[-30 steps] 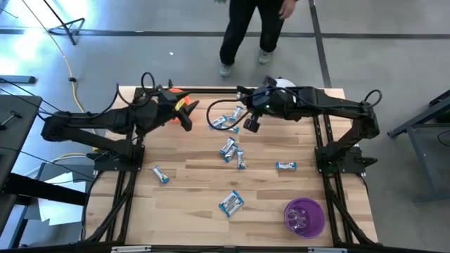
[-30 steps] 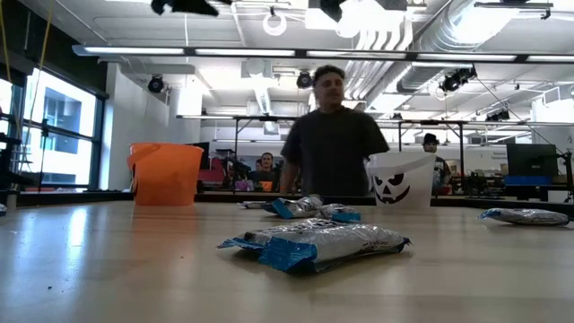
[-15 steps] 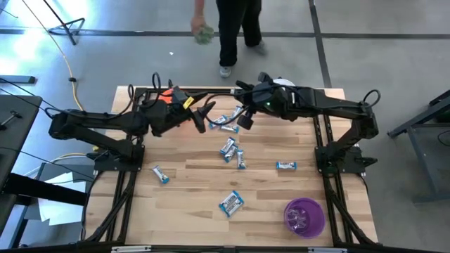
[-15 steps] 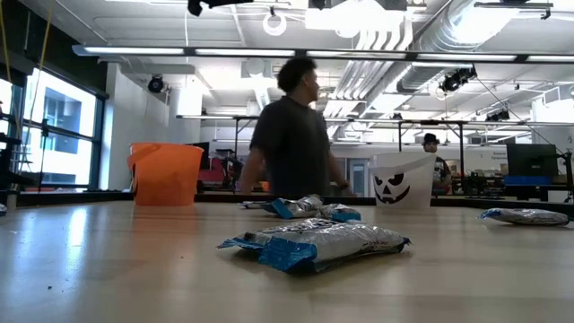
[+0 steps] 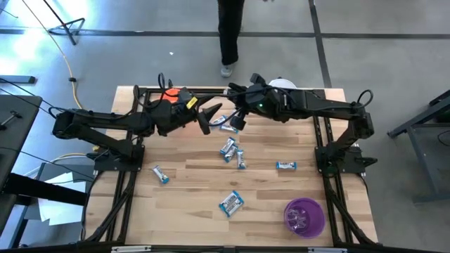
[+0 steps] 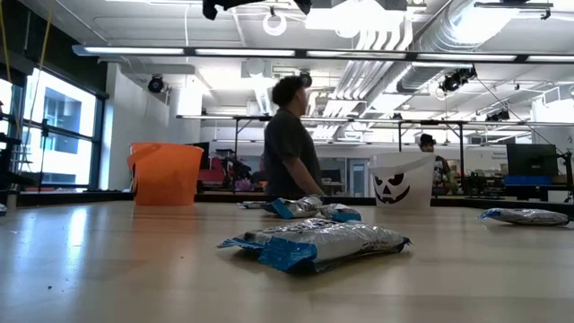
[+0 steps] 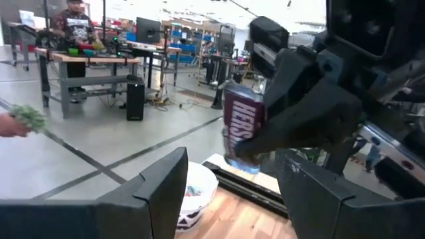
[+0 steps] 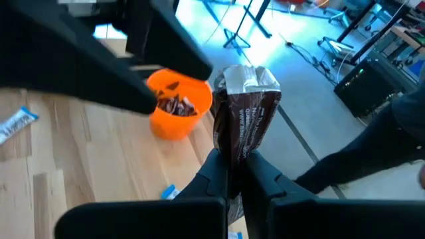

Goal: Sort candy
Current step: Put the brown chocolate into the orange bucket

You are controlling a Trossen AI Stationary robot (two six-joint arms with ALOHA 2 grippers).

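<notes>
Candy pieces (image 5: 230, 150) lay scattered on the wooden table (image 5: 190, 204), mostly blue-and-white wrappers: a small cluster near the middle, one (image 5: 160, 174) toward the left side, one (image 5: 286, 166) toward the right, one (image 5: 230, 202) nearer the front edge. Right gripper (image 5: 235, 121) was up off the table at the far middle, fingers clamped together on a dark brown candy bar (image 8: 244, 126), held upright in the right wrist view. Left gripper (image 5: 208, 118) sat just beside it, facing it, fingers (image 7: 159, 189) spread apart and holding nothing; the brown bar (image 7: 242, 129) showed between them from the left wrist camera. Orange cup (image 8: 178, 103) held dark pieces, at the far left of the table. White cup (image 5: 283, 83) at the far right, purple cup (image 5: 304, 216) at the front right. A person (image 6: 289, 148) stood beyond the far edge.
</notes>
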